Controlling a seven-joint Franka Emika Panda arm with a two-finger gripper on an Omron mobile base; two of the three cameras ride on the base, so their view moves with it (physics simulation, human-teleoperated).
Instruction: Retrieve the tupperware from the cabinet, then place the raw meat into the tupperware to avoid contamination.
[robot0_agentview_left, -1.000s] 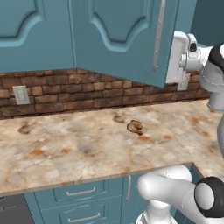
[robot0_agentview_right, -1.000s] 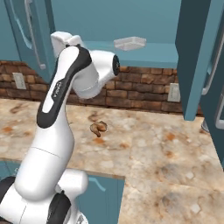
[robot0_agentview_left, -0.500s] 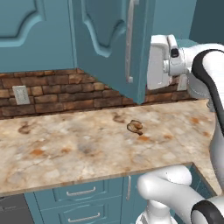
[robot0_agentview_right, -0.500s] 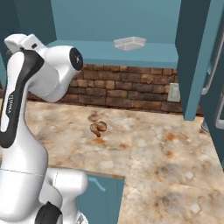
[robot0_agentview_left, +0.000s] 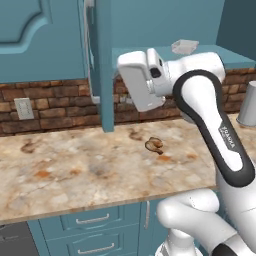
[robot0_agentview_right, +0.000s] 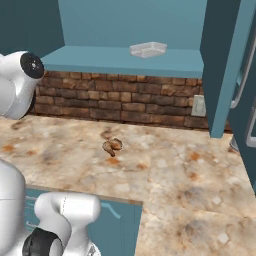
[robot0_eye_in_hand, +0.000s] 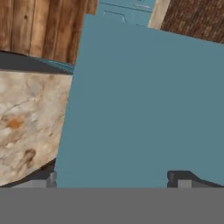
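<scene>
- cabinet (robot0_agentview_right: 125, 27) is swung open across the top of the right base view, tupperware (robot0_agentview_right: 148, 49) sitting on its shelf, upper middle
- raw meat (robot0_agentview_right: 112, 146) is on the marble counter (robot0_agentview_right: 190, 175), centre-left, well below the shelf
- gripper (robot0_eye_in_hand: 111, 179) at the bottom of the hand view has its jaws spread wide, nothing in them, flat teal door panel (robot0_eye_in_hand: 144, 105) right in front

Tupperware (robot0_agentview_right: 148, 49) sits on the shelf inside the cabinet (robot0_agentview_right: 120, 62), above the desk (robot0_agentview_right: 190, 180); the meat (robot0_agentview_right: 112, 146) lies below it on the desk.
</scene>
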